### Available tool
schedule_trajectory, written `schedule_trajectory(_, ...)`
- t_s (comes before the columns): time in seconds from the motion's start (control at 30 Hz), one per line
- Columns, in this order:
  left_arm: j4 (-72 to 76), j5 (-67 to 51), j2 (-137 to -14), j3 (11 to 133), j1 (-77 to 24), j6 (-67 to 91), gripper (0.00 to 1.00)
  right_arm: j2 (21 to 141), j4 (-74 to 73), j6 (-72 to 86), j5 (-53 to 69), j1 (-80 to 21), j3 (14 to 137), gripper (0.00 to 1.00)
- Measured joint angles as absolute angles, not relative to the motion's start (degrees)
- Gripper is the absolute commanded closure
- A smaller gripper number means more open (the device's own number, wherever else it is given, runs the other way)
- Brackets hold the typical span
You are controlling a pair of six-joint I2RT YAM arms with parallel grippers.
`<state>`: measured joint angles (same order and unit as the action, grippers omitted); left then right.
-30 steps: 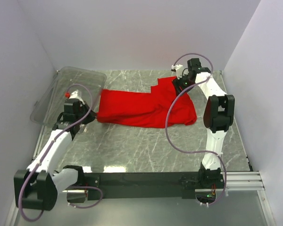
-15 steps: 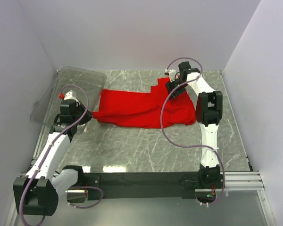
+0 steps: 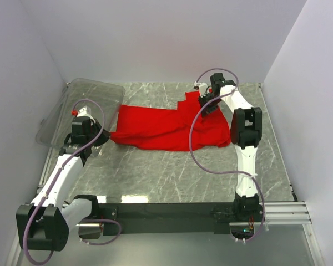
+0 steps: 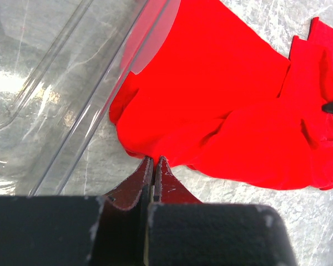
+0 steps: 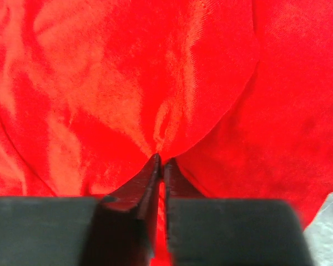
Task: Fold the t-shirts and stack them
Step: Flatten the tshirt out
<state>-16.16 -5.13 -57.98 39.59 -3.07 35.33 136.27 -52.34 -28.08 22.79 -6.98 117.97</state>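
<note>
My right claw (image 5: pixel 160 160) is pinched almost flat on a raised fold of the red t-shirt (image 3: pixel 155 127), with a sliver of cloth showing between the fingers. Seen from above, that grip sits at about 1 o'clock on the garment, near its bunched right end. My left claw (image 4: pixel 154 162) is closed tight, its tips right at the t-shirt's hem at roughly 8 o'clock. A bit of cloth is caught there. The t-shirt lies crumpled and spread sideways across the far half of the worktop (image 3: pixel 166 177), toward 12 o'clock from its middle. Its left end shows through the rim of the clear bin (image 3: pixel 77 105), which lies at the garment's 9 o'clock.
</note>
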Motion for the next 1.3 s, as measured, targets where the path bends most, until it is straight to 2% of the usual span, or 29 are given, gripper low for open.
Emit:
schedule_trajectory(0.07, -16.16, -5.13, -57.98, 39.59, -3.07, 35.33, 0.99, 135.41, -51.4, -28.12, 23.18, -6.9, 117.14, 1.0)
schedule_trajectory(0.2, -16.14, -5.15, -57.98, 39.59, -3.07, 35.35, 0.99, 131.26, -50.13, -28.21, 24.91, -6.37, 113.95, 1.0)
schedule_trajectory(0.43, -15.73, -5.37, -58.0, 39.59, -3.07, 35.38, 0.99, 124.57, -48.07, -28.14, 29.71, -6.31, 116.73, 1.0)
schedule_trajectory(0.7, -15.73, -5.41, -58.04, 39.59, -3.07, 35.35, 0.99, 124.27, -46.5, -27.73, 30.2, -9.91, 117.43, 1.0)
schedule_trajectory(0.97, -15.7, -6.0, -58.04, 39.59, -3.07, 35.38, 0.99, 128.68, -45.23, -25.58, 22.79, -11.99, 119.72, 1.0)
schedule_trajectory(1.0, -15.73, -6.04, -58.04, 39.59, -3.07, 35.38, 0.99, 129.4, -44.95, -25.28, 21.78, -11.88, 119.79, 0.86)
schedule_trajectory(1.03, -15.73, -6.17, -58.04, 39.59, -3.07, 35.38, 0.99, 130.41, -44.6, -24.77, 20.62, -11.73, 119.83, 0.77)
schedule_trajectory(1.1, -15.7, -6.22, -58.04, 39.59, -3.07, 35.38, 0.99, 132.4, -44.51, -24.21, 18.83, -11.57, 120.14, 0.65)
schedule_trajectory(1.2, -15.7, -6.22, -58.39, 39.59, -3.07, 35.38, 0.99, 134.37, -44.86, -23.66, 17.28, -11.2, 120.79, 0.56)
schedule_trajectory(1.3, -15.73, -6.22, -58.83, 39.62, -3.07, 35.38, 0.99, 134.19, -45.04, -23.68, 17.08, -10.66, 120.7, 0.52)
